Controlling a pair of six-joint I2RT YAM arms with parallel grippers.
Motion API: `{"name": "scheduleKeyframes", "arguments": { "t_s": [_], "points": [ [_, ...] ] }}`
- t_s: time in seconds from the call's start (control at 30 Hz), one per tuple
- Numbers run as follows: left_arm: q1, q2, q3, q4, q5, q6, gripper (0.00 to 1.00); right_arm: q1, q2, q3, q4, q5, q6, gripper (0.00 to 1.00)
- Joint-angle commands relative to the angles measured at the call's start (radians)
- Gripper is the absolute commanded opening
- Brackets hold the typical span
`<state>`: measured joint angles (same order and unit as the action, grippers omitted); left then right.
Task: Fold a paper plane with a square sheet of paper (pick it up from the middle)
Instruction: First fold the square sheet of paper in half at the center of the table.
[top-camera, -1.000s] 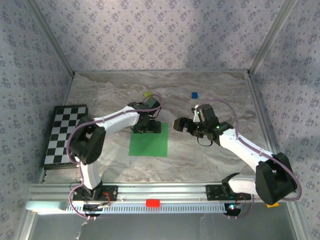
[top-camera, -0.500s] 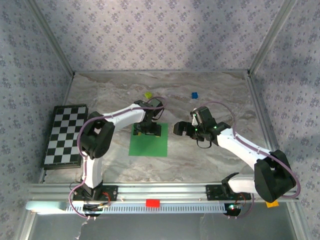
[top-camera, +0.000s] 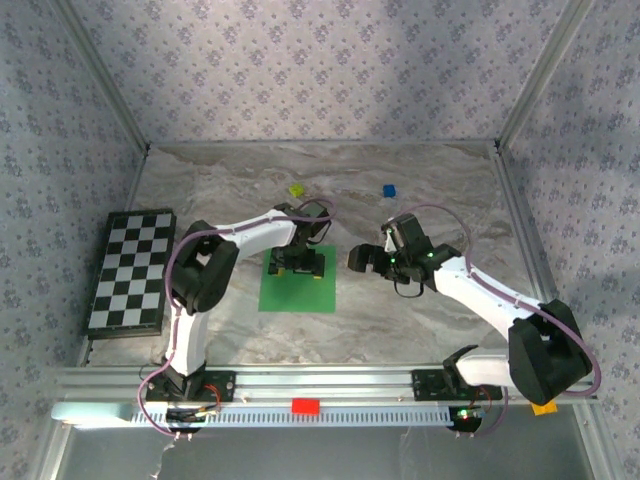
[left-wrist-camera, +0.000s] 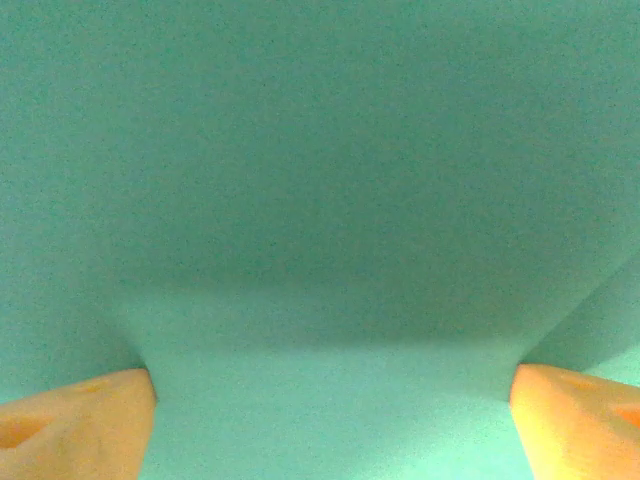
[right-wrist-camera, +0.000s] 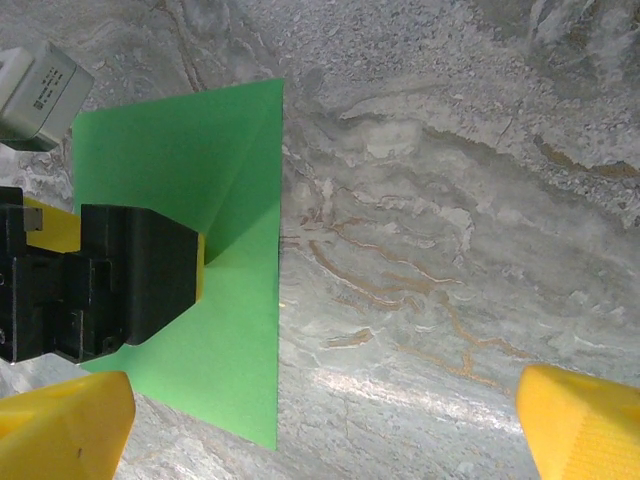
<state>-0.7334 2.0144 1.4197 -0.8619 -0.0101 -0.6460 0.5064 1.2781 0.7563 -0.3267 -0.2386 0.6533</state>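
The paper (top-camera: 298, 288) lies flat mid-table (top-camera: 420, 330). The left gripper (top-camera: 298, 264) presses on its far half, fingers (left-wrist-camera: 75, 420) spread wide. The right gripper (top-camera: 358, 260) hovers just right of the paper, also wide.

Top cam looks down from high at the near edge; all three share the square sheet of paper (top-camera: 297, 293), left wrist super close.
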Motion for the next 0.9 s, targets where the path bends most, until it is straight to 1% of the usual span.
{"name": "scheduleKeyframes", "arguments": {
  "t_s": [0.0, 0.23, 0.43, 0.6, 0.77, 0.87],
  "points": [
    [-0.013, 0.051, -0.029, 0.009, 0.011, -0.026, 0.91, 0.0, -0.003, -0.002, -0.035, 0.022, -0.017, 1.0],
    [-0.02, 0.069, -0.078, 0.046, 0.027, -0.041, 0.89, 0.0, -0.003, 0.008, -0.043, 0.026, -0.017, 1.0],
    [-0.021, 0.054, -0.075, 0.045, 0.019, -0.038, 0.88, 0.0, -0.003, 0.012, -0.042, 0.03, -0.017, 1.0],
    [-0.021, 0.013, -0.079, 0.065, 0.014, -0.03, 0.79, 0.0, -0.009, 0.012, -0.037, 0.046, -0.017, 1.0],
    [-0.027, -0.071, -0.099, 0.115, 0.019, -0.011, 0.69, -0.002, -0.054, -0.017, -0.026, 0.12, 0.02, 0.99],
    [-0.028, -0.131, -0.11, 0.143, 0.019, -0.014, 0.6, -0.006, -0.091, -0.03, -0.038, 0.172, 0.046, 1.0]
  ]
}}
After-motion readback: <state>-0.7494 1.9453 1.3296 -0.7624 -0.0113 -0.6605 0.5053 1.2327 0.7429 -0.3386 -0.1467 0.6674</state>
